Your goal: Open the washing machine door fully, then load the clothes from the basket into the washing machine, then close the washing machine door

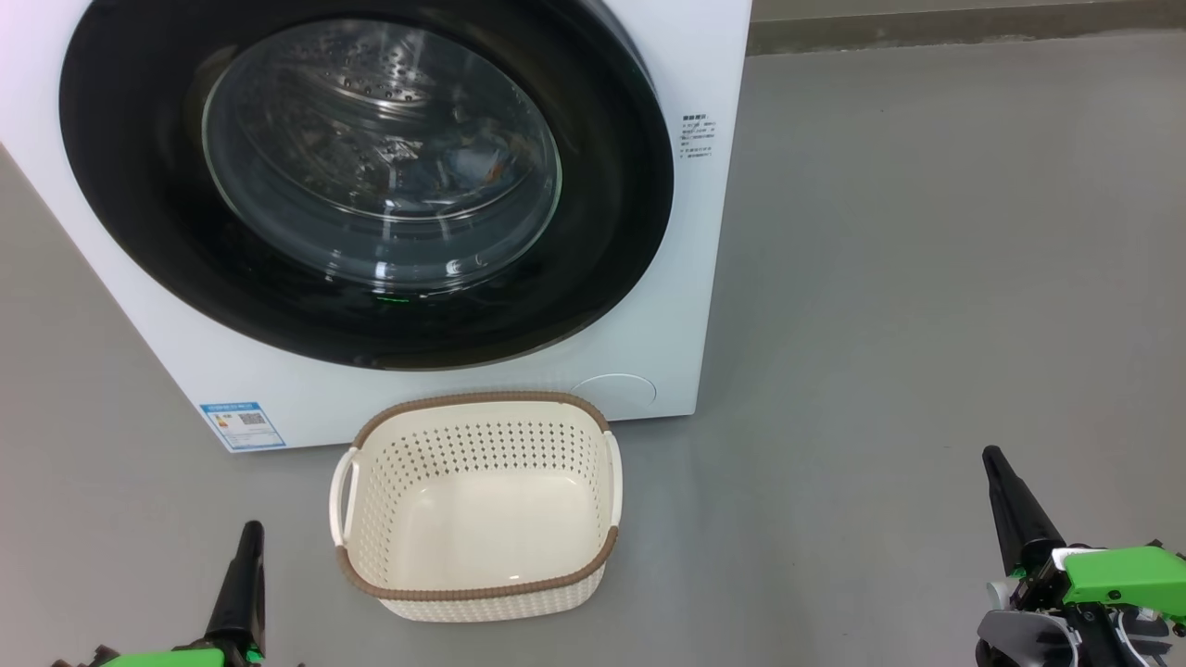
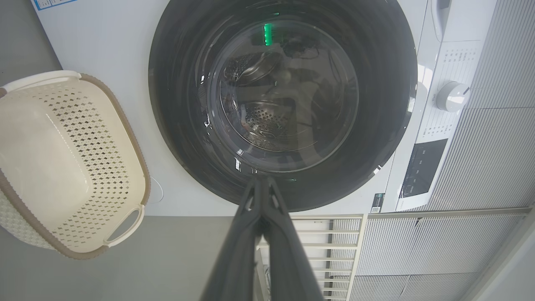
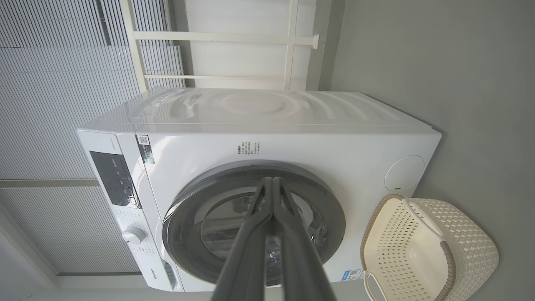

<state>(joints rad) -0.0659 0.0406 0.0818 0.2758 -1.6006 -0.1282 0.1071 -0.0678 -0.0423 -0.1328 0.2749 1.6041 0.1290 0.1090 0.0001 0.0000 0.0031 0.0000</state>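
Floor [image 1: 927, 278]: smooth grey, matte, uniform tone, faint soft sheen.
Skirting strip [image 1: 945, 26]: darker grey-brown band along far edge of floor in head view, paler surface just above it.
Ribbed panels [image 3: 50, 83]: white, fine close-set grooves, cover wall in both wrist views, split by plain flat dividing band [image 3: 46, 182].
Rack [image 3: 217, 37]: white frame of slim posts and cross bars, stands against wall, bright pale surface behind it.
Light: even, diffuse, cool.
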